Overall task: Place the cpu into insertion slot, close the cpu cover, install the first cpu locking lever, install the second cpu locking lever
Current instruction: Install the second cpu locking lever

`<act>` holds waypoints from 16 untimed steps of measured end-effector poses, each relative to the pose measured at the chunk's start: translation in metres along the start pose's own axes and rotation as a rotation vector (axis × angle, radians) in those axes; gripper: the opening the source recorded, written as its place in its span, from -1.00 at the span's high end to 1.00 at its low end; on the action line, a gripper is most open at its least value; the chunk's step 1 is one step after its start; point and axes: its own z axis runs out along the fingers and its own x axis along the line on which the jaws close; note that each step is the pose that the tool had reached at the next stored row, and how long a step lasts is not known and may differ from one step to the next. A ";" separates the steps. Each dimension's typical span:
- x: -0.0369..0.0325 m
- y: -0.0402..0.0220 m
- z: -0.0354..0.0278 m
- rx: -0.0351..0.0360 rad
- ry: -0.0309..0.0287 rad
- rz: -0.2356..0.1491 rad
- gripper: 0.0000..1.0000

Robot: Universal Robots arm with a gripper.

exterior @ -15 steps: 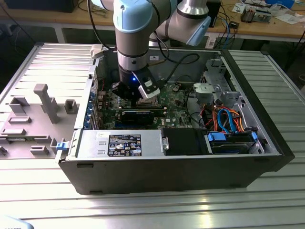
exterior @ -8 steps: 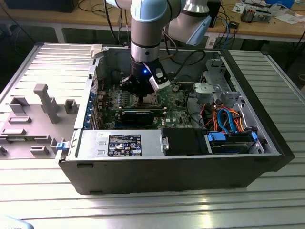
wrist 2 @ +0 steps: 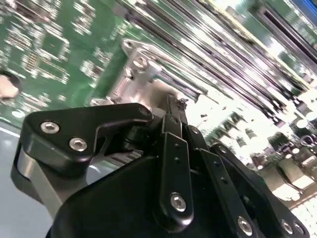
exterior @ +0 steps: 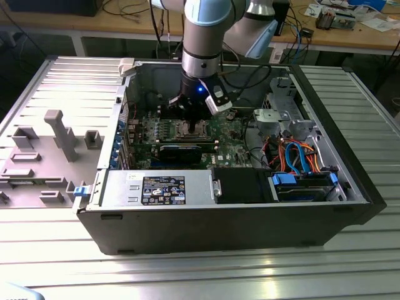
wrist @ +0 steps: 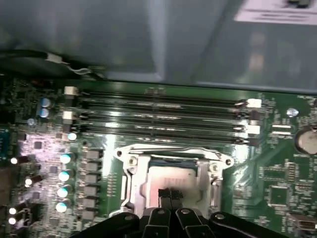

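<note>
A: Where's the gripper (wrist: 171, 197)?

B: Down inside the case (exterior: 350, 206), fingertips (wrist: 165, 194) pressed together with nothing between them, right over the slot (wrist: 171, 181).

A: CPU (wrist: 173, 174)?

B: Directly under the tips, seated in the slot, silvery top up. Cover (wrist: 130, 173) frames it and looks to lie flat, though the angle is poor.

A: Around it?

B: Memory slots (wrist: 163, 116) just beyond the cover, green board (wrist: 277, 178) on all sides.

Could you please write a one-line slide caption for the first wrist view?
Claw with fingertips together over the silvery cpu in the insertion slot, beside the long memory slots.
</note>
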 end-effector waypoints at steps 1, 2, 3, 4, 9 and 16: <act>-0.0008 0.0003 -0.0009 0.0006 0.0004 0.000 0.79; -0.0007 0.0006 -0.0036 0.0005 0.0003 0.000 0.79; -0.0006 0.0009 -0.0079 0.0004 0.0003 0.000 0.79; -0.0004 0.0011 -0.0124 0.0003 0.0001 0.000 0.79; 0.0003 0.0016 -0.0275 -0.0004 -0.0003 0.000 0.79; 0.0003 0.0015 -0.0276 -0.0034 -0.0004 0.000 0.79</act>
